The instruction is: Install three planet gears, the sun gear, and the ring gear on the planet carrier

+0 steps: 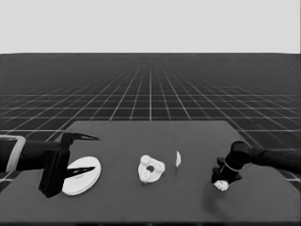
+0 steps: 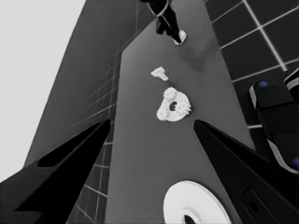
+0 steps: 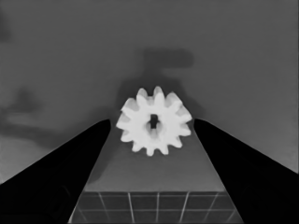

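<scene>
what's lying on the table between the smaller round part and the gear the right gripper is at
Only the thin white piece lies between the smaller round part and the gear under the right gripper; the head view shows it.

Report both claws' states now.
Left claw: open, empty, parked over the larger round part.
Right claw: open around a small gear, not yet gripping.

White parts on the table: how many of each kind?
Round parts: 2, the larger round part and the smaller round part.
Small gears: 4, three on the smaller round part, one between the right gripper's open jaws.
Thin white piece: 1.
Total: 7.
</scene>
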